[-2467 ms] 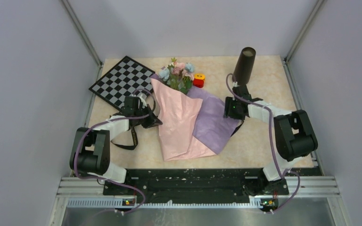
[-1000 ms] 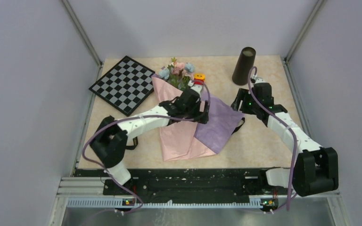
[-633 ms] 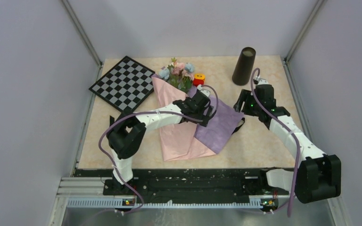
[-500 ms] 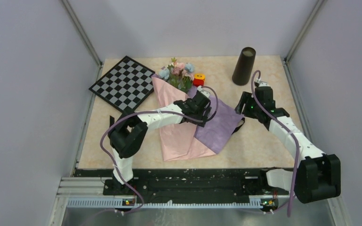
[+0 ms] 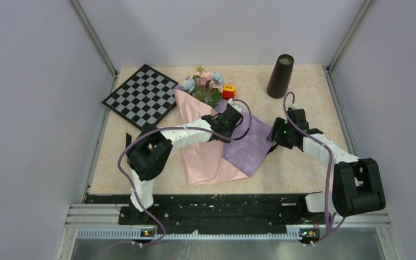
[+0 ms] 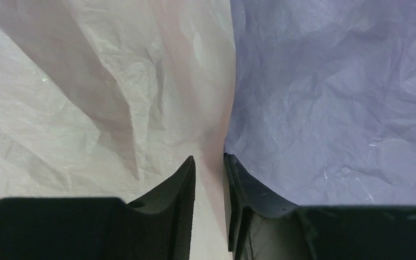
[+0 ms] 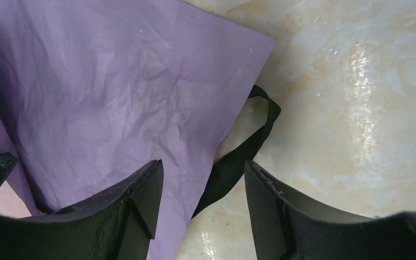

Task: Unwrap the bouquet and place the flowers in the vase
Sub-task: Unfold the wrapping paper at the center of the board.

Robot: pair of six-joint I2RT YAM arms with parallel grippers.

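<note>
The bouquet's wrapping lies unfolded on the table, with a pink sheet [image 5: 206,151] overlapping a lilac sheet [image 5: 252,142]. The flowers [image 5: 206,84] stick out at its far end. The dark vase [image 5: 280,76] stands upright at the back right. My left gripper [image 5: 228,121] is low over the seam where pink meets lilac. In the left wrist view its jaws [image 6: 209,161] stand a narrow gap apart with the pink edge [image 6: 216,135] between them. My right gripper [image 7: 202,165] is open, straddling the lilac sheet's right edge [image 7: 141,97] and a black ribbon loop [image 7: 252,141].
A checkered board [image 5: 141,96] lies at the back left. A small red-and-yellow block [image 5: 228,91] sits beside the flowers. Bare beige tabletop [image 5: 309,103] lies between the vase and the right arm. Grey walls enclose the table on three sides.
My left gripper's jaws narrowed from wide open to a small gap over the pink edge. The right gripper moved a little nearer, staying by the lilac sheet's right corner.
</note>
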